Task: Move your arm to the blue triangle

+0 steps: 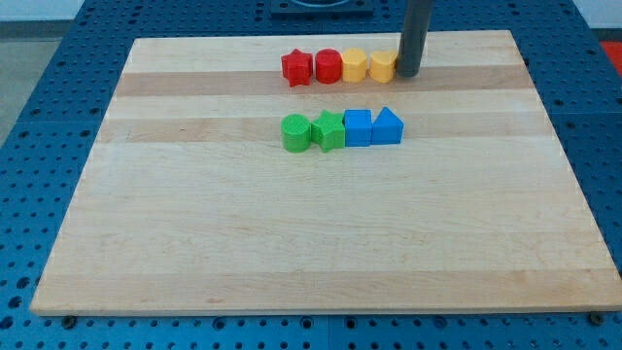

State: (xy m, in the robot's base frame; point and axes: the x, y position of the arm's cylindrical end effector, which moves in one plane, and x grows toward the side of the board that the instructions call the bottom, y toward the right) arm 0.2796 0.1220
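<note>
The blue triangle (387, 126) sits at the right end of a row near the board's middle top. Left of it in that row stand a blue cube (359, 127), a green star-like block (328, 130) and a green cylinder (296, 132). My tip (408, 73) rests on the board at the view's top, touching the right side of a yellow block (383, 66). The tip is above the blue triangle in the view and slightly to its right, well apart from it.
A second row at the view's top holds a red star (296, 67), a red cylinder (328, 66), a yellow hexagon-like block (354, 66) and the yellow block by my tip. The wooden board (311, 233) lies on a blue perforated table (39, 117).
</note>
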